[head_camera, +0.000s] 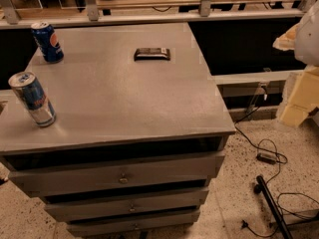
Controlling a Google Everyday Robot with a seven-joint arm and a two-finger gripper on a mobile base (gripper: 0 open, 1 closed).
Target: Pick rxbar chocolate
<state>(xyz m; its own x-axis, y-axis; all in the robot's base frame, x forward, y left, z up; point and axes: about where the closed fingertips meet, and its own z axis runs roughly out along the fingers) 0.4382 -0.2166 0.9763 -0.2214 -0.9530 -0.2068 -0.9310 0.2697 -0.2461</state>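
The rxbar chocolate (152, 54) lies flat on the grey cabinet top (129, 103), near its far edge and well apart from both blue cans: one (47, 42) stands at the far left corner, the other (33, 99) nearer the front left. The gripper (299, 96) (a pale, cream-coloured shape) sits at the right edge of view, off the cabinet's side and above the speckled floor (239, 193); whether it is parted or closed I cannot tell

Counting from my remote seat: two blue aluminium soda cans (47, 42) (33, 99), one flat dark-wrapped rectangular rxbar chocolate (152, 54), and three grey metal drawers (119, 176) under the surface (129, 98). The gripper sits at the right edge of the frame.
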